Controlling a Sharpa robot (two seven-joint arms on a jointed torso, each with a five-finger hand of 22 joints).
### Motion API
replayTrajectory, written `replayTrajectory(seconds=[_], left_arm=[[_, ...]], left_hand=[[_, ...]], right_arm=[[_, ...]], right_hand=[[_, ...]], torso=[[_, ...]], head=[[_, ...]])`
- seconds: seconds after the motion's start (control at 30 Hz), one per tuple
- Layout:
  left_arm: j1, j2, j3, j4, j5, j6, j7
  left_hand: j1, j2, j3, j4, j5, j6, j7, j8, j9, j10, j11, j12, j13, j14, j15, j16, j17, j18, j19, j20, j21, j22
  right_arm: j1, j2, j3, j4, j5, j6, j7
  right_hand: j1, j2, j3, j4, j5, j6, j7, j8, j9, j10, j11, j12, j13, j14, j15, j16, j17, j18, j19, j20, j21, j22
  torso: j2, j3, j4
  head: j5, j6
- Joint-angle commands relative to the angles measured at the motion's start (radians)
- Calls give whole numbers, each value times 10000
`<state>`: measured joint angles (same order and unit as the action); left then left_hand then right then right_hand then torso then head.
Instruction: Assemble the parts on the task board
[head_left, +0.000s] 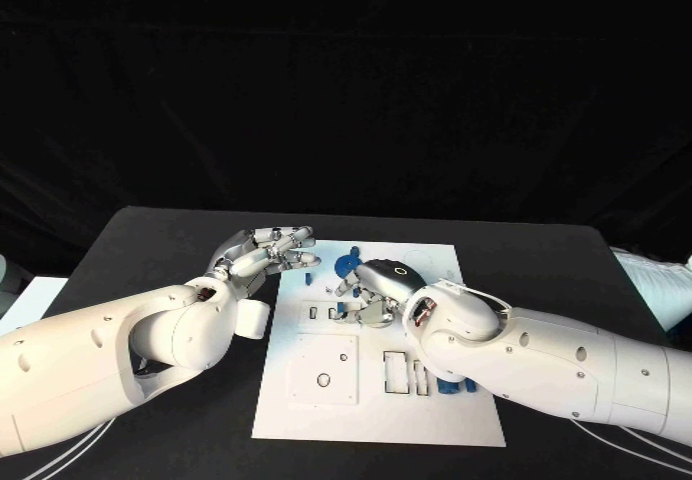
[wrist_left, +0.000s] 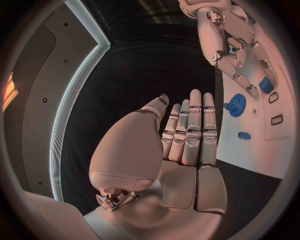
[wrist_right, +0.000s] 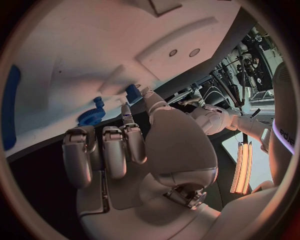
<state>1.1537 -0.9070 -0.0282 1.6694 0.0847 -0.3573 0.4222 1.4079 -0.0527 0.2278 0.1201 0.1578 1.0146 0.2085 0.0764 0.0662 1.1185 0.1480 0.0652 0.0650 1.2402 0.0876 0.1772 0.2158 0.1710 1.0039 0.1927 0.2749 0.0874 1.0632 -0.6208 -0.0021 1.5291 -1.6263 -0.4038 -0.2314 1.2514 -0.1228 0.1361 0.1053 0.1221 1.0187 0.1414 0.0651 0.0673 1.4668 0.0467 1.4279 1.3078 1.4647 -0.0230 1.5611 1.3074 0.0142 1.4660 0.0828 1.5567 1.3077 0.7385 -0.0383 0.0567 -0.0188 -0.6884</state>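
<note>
The white task board (head_left: 382, 405) lies in the middle of the black table. A blue gear (head_left: 349, 265) sits at its far end, with small blue parts (head_left: 310, 278) beside it. My right hand (head_left: 368, 295) hovers over the board just near the gear, fingers curled in, with nothing between them. The right wrist view shows the gear (wrist_right: 92, 114) and a small blue part (wrist_right: 132, 93) just beyond the fingertips (wrist_right: 125, 109). My left hand (head_left: 267, 255) is held flat at the board's far left corner, fingers straight and together, and it holds nothing (wrist_left: 187, 135).
Another blue part (head_left: 454, 385) lies on the board beside my right forearm. Rectangular slots (head_left: 404, 372) and a raised white plate (head_left: 325, 368) occupy the board's middle. Black table surrounds the board, and a white object (head_left: 649, 285) stands at the right edge.
</note>
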Motion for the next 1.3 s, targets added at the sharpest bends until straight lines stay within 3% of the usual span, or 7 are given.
replayTrajectory(seconds=[0.03, 0.23, 0.37, 0.5, 0.67, 1.0, 1.3], left_arm=[[3, 17, 2, -38, -127, 49, -118], [4, 8, 1, -201, -1229, -431, -1050], [6, 39, 2, -370, -2107, -416, -2116], [18, 76, 7, -534, -3442, 290, -3896], [80, 202, 20, -695, -5490, 1563, -6121], [547, 948, 43, -1226, -9450, 3488, -9758], [1101, 1533, 28, -1781, -10031, 3898, -10584]], left_hand=[[34, -12, 97, -32, -59, 87, -9, -35, 16, 37, -38, 2, 10, 83, -54, -5, 62, 138, 77, 32, -7, -1], [-282, -65, 178, 32, -64, 738, -636, 168, 74, 1576, -712, 464, 197, 2635, -920, 1865, 1336, 135, 2292, -835, 1359, 605], [-554, -295, 198, 97, -70, 1138, -968, 193, 104, 2815, -1223, 804, 571, 2973, -1354, 9202, 7956, 70, 3526, -1273, 2545, 1244], [-989, -465, -42, 262, -81, 1227, -1081, 163, 160, 3393, -1371, 1338, 1179, 3104, -1407, 12067, 11101, 25, 3797, -1434, 3615, 2077], [-1741, -394, -565, 822, -109, 1057, -1102, 339, 281, 3253, -1303, 2277, 2138, 3101, -1370, 13005, 12258, -496, 4396, -1504, 7064, 6224], [-2258, 44, -2067, 1698, -345, 471, -1339, 2938, 1777, 1867, -1535, 9177, 8524, 3306, -1559, 13936, 13550, -891, 4272, -1503, 10438, 10318], [-2387, 22, -3081, 1719, -636, -174, -1581, 4654, 3261, 1905, -1680, 10106, 9354, 3306, -1695, 13936, 13550, -1260, 4934, -1655, 11730, 12512]], right_arm=[[-18, -154, 16, 238, 79, -1860, 939], [103, -759, 164, 752, 1436, -2129, 2864], [341, -1477, 256, 1288, 2610, -1592, 3710], [657, -2286, 302, 1760, 4071, -1149, 3908], [1041, -3046, 335, 1892, 5532, -991, 3903], [1398, -3877, 350, 1671, 6576, -976, 3551], [1474, -3993, 347, 1500, 6466, -815, 3087]], right_hand=[[26, -110, -214, 97, 5, -132, 11, -21, 5, 409, 101, -66, 1889, 1018, 67, -14, 2432, -50, 844, 61, -53, 2258], [309, -125, -766, 443, 321, -484, 111, -15, 10, 289, 189, -287, 1769, 1011, 143, -26, 2411, -22, 779, 136, -119, 2145], [447, -141, -1082, 548, 574, -533, 126, -16, 22, 213, 206, -422, 1696, 1003, 161, -43, 2383, -7, 743, 153, -156, 2083], [563, -78, -1193, 573, 573, -530, 124, -6, 30, 195, 208, -451, 1678, 1004, 164, -41, 2389, -6, 742, 157, -159, 2080], [702, 100, -1260, 575, 690, -466, 107, 18, 49, 217, 190, -402, 1694, 1009, 154, -29, 2412, -14, 762, 151, -142, 2114], [829, 270, -1315, 538, 811, -356, 75, 53, 72, 236, 161, -375, 1699, 1002, 130, -46, 2381, -14, 763, 134, -143, 2114], [807, 296, -1389, 551, 793, -287, 55, 78, 86, 236, 146, -379, 1692, 997, 118, -59, 2358, -11, 757, 124, -149, 2102]], torso=[[2, 17, -6], [-25, 8, -3], [-26, 10, -5], [-60, 25, -48], [-151, 64, -114], [-308, 175, -122], [-340, 249, -156]], head=[[12, 7], [15, 21], [54, 63], [110, 46], [152, 27], [259, -47], [308, -61]])
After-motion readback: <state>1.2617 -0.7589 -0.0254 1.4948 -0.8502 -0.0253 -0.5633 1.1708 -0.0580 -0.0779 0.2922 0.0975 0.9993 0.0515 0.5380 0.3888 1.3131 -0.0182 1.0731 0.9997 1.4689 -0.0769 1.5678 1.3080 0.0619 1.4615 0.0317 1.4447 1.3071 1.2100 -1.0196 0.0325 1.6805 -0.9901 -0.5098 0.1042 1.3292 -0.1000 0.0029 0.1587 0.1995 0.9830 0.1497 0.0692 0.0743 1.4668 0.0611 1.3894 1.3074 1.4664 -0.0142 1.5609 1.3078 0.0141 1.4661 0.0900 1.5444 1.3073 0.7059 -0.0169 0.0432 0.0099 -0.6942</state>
